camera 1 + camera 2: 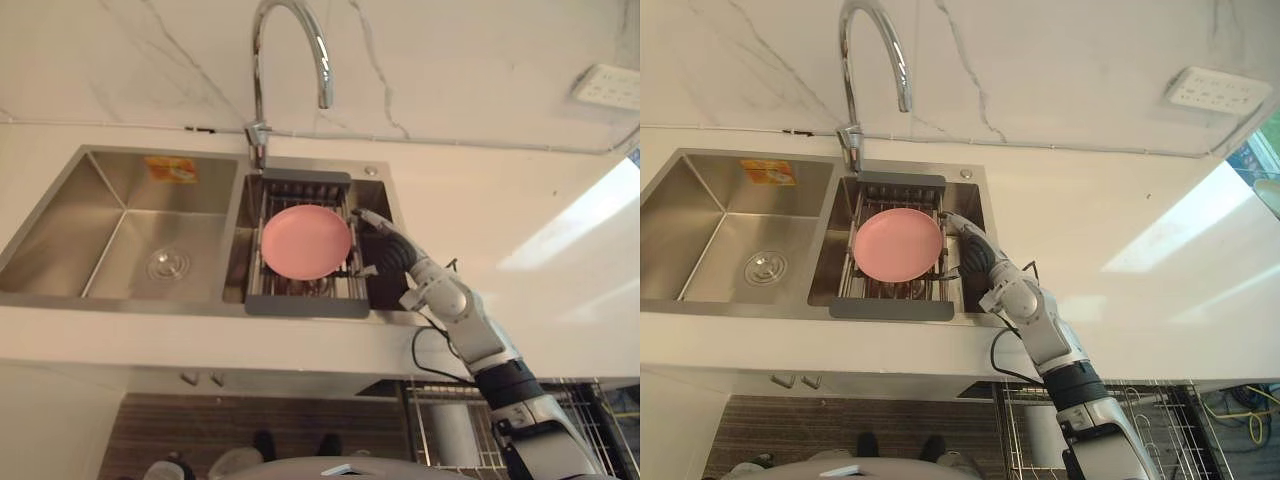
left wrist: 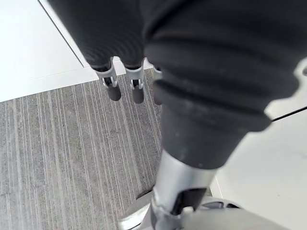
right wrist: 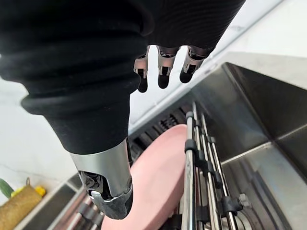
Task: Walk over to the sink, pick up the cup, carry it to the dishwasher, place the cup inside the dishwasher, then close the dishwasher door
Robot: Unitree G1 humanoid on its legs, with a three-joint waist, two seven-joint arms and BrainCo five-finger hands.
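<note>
The right hand and left hand are held open. The pink plate beside the right hand is judged stiff and slippery; its rim should be gripped.

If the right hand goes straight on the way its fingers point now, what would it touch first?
Probably the sink's back wall, just right of the dish rack's rear bar. The right hand points along the rack's side, past the pink plate. Depth is unclear; the bar could come first.
</note>
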